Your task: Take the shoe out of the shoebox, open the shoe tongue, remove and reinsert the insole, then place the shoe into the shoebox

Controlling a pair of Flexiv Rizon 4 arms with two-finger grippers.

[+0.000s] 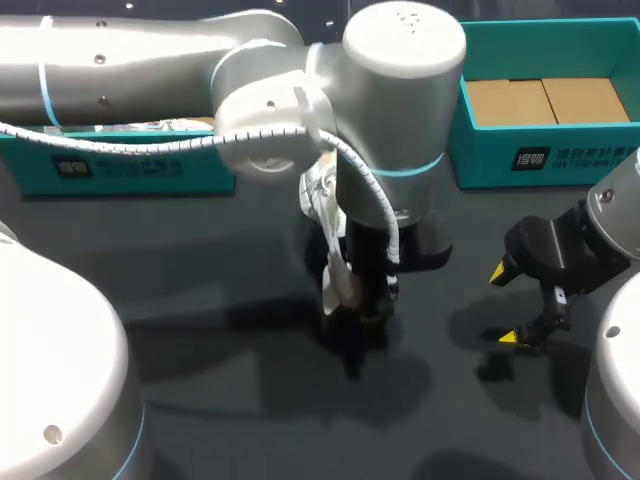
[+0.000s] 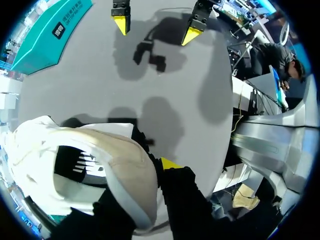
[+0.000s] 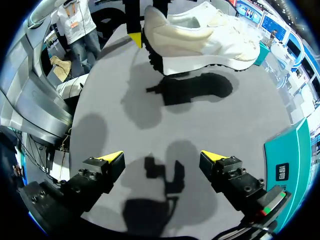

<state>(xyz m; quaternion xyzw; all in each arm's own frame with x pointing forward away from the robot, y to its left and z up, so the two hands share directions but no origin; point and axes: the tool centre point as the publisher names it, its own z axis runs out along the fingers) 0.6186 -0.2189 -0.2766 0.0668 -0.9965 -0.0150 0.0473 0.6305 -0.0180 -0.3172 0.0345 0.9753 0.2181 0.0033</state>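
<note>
A white and cream shoe (image 1: 321, 200) hangs above the dark table near its middle, partly hidden under my left arm. My left gripper (image 1: 357, 292) is shut on the shoe's heel. In the left wrist view the shoe (image 2: 100, 150) fills the space around the left gripper (image 2: 146, 176); one yellow fingertip (image 2: 170, 163) lies outside the heel collar and the other is hidden inside. My right gripper (image 1: 505, 305) stands open low over the table to the right, holding nothing. From the right gripper (image 3: 162, 159) the shoe (image 3: 205, 30) shows ahead, clear of its shadow.
A teal shoebox (image 1: 480, 150) with a brown cardboard bottom stands at the back right. Another teal box part (image 1: 130, 170) lies at the back left, behind my left arm. Bare dark table lies between the two grippers.
</note>
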